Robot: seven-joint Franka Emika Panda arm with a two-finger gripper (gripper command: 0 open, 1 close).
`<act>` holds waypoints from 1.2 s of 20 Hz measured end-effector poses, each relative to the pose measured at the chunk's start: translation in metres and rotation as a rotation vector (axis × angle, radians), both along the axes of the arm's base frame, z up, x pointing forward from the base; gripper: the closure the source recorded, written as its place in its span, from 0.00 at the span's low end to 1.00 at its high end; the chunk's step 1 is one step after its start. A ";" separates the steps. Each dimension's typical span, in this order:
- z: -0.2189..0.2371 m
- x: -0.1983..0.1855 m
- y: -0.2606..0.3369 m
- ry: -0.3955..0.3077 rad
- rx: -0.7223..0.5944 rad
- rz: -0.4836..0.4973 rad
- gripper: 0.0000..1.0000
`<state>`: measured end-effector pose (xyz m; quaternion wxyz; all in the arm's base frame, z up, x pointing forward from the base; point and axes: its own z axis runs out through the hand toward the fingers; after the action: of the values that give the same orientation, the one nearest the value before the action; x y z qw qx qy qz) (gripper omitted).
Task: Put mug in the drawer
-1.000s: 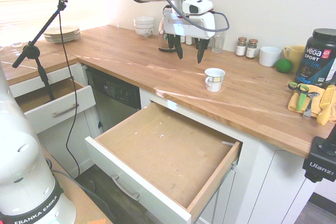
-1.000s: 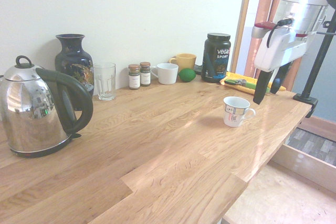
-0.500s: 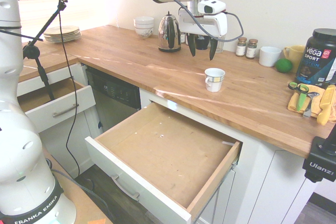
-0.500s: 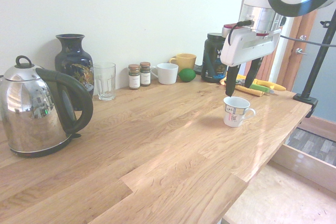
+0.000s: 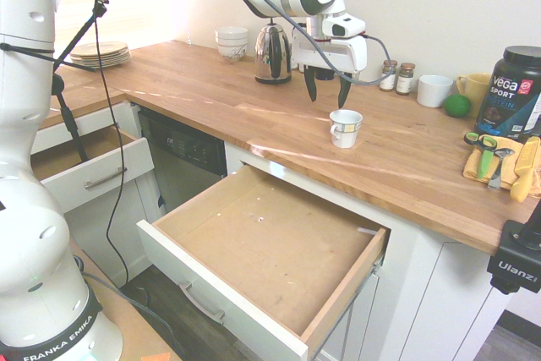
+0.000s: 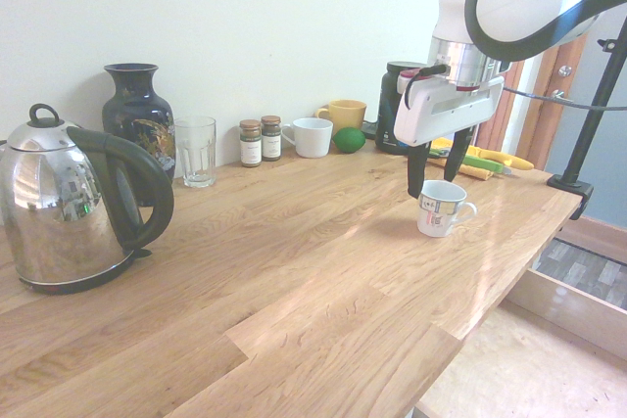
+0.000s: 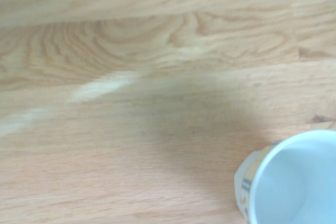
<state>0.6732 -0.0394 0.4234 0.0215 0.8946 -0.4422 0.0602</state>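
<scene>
My pincer [image 5: 325, 93] hangs pointing straight down over the wooden worktop [image 5: 254, 99], its two dark fingers [image 6: 414, 171] spread wide with nothing between them. Their tips stand just above the mug [image 5: 345, 128], apart from it, a little toward the wall side of the cup. The mug [image 6: 441, 208] stands upright on the worktop near the front edge, white with a coloured band below the rim, and in the second exterior view its small loop handle points right. In my wrist view the mug's rim [image 7: 294, 182] shows in a corner, blurred, with bare wood grain filling the rest. Below the worktop edge, the drawer [image 5: 262, 251] is pulled well out, its plywood bottom bare, the bar handle [image 5: 201, 303] on its white front. Behind my pincer, a kettle [image 5: 272, 52] stands by the wall.
</scene>
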 end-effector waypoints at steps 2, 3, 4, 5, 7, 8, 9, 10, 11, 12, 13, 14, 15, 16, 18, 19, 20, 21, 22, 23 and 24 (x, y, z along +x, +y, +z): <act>-0.010 0.001 -0.002 0.013 0.003 -0.004 0.00; -0.016 0.002 -0.002 0.020 0.005 -0.007 0.00; -0.022 0.002 -0.003 0.027 0.007 -0.009 0.00; -0.028 0.003 -0.004 0.034 0.011 -0.012 0.00; -0.040 0.004 -0.004 0.043 0.016 -0.016 0.00; -0.045 0.005 -0.004 0.046 0.019 -0.017 0.00; -0.051 0.006 -0.004 0.051 0.022 -0.018 0.00; -0.056 0.006 -0.004 0.055 0.025 -0.020 0.00; -0.061 0.006 -0.004 0.056 0.030 -0.022 0.00; -0.066 0.006 -0.004 0.058 0.036 -0.026 0.00; -0.070 0.006 -0.003 0.063 0.048 -0.033 0.00; -0.074 0.005 -0.003 0.068 0.066 -0.042 0.00; -0.076 0.005 -0.002 0.071 0.084 -0.050 0.00; -0.078 0.005 -0.003 0.073 0.095 -0.055 0.00; -0.079 0.005 -0.004 0.074 0.103 -0.060 0.00; -0.079 0.005 -0.005 0.074 0.103 -0.062 0.00; -0.079 0.005 -0.005 0.074 0.103 -0.063 0.00; -0.079 0.005 -0.006 0.074 0.103 -0.063 1.00; -0.079 0.005 -0.006 0.073 0.102 -0.064 1.00; -0.079 0.005 -0.007 0.072 0.102 -0.065 1.00; -0.079 0.005 -0.007 0.070 0.101 -0.066 1.00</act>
<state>0.6784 -0.0468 0.3446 -0.0064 0.8811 -0.4728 0.0056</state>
